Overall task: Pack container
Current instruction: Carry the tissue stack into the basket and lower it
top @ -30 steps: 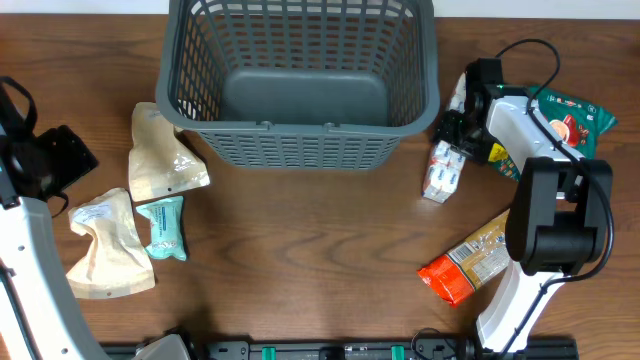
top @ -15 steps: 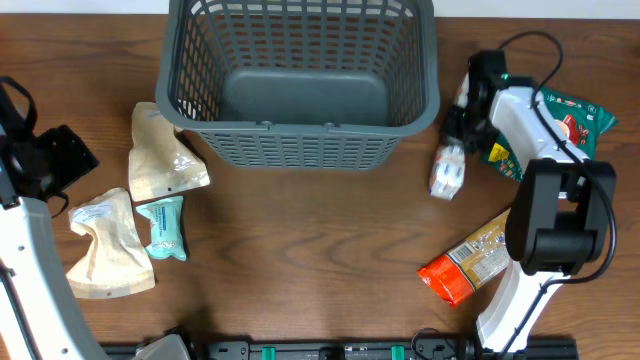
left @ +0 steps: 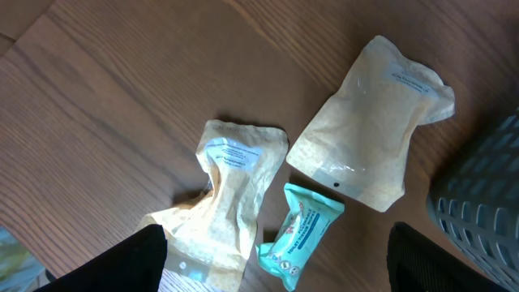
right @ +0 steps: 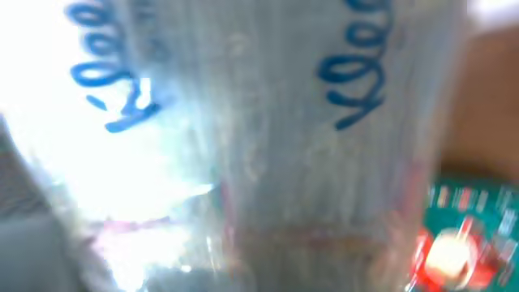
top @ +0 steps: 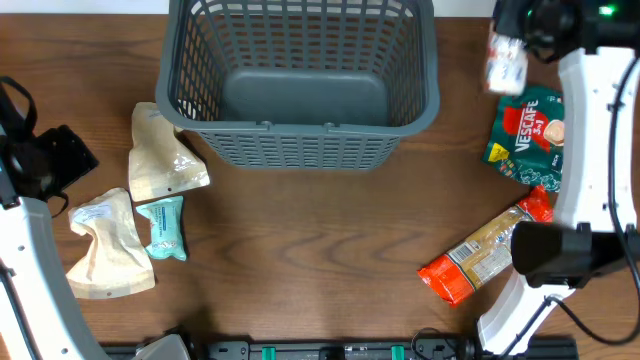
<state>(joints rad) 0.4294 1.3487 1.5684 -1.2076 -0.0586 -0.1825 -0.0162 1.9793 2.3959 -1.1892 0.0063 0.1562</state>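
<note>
The container is a large dark grey slotted basket at the top middle of the table, with nothing inside. My right gripper is high at the far right, shut on a clear white packet with blue print, which hangs blurred above the table right of the basket. That packet fills the right wrist view. My left gripper is open and empty above the packets at the left: two beige pouches and a teal wipes packet.
A green Nescafe packet lies at the right, and its edge shows in the right wrist view. A gold and orange snack packet lies below it. The beige pouches and teal packet lie left of the basket.
My right gripper has lifted the clear packet off the table and carried it up and to the far right. The green Nescafe packet is uncovered. The left arm has not moved.
</note>
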